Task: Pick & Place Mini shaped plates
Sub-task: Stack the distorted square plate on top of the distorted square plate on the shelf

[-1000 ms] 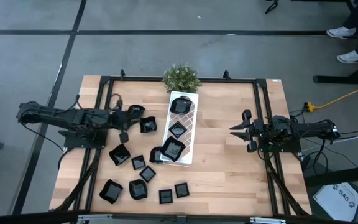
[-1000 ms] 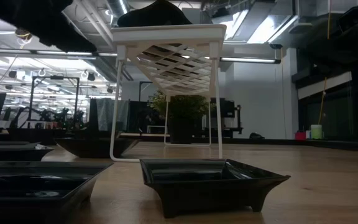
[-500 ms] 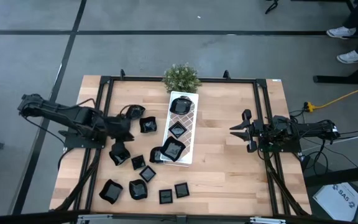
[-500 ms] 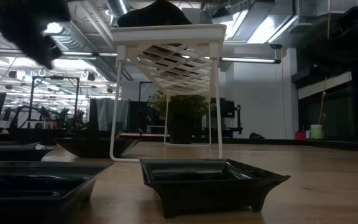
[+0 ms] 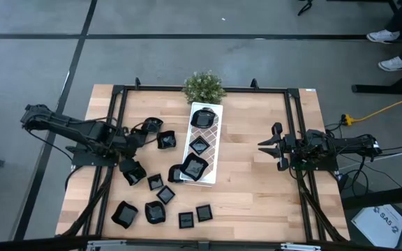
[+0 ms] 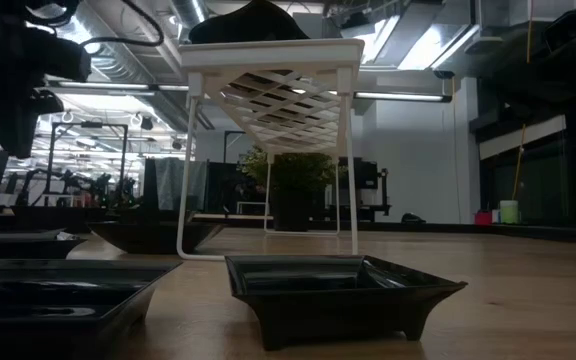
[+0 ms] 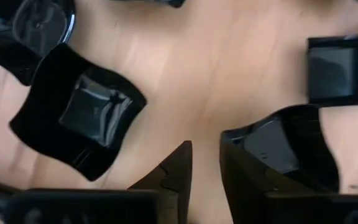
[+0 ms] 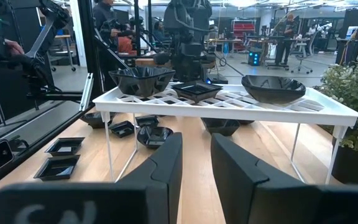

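Observation:
Several small glossy black mini shaped plates (image 5: 155, 183) lie flat on the wooden table's left half. Three more sit on the white lattice tray (image 5: 211, 143), which stands on thin legs (image 6: 183, 170). My left gripper (image 5: 127, 155) hangs open over the loose plates, pointing down. In the left wrist view (image 7: 207, 165) bare wood shows between its fingers. A wavy square plate (image 7: 79, 118) lies to one side, and a deeper plate (image 7: 288, 146) is partly hidden behind the other finger. My right gripper (image 5: 274, 146) waits at the table's right, level and open (image 8: 196, 155).
A small potted plant (image 5: 203, 87) stands at the far edge behind the tray. Black frame rails (image 5: 295, 139) run along both sides of the table. Bare wood (image 5: 246, 181) lies between the tray and the right arm. People show in the room beyond (image 8: 104, 12).
My left gripper has tipped from nearly level to pointing down at the table and has sunk a little toward the loose plates near the left rail. The plates and the tray have stayed where they were.

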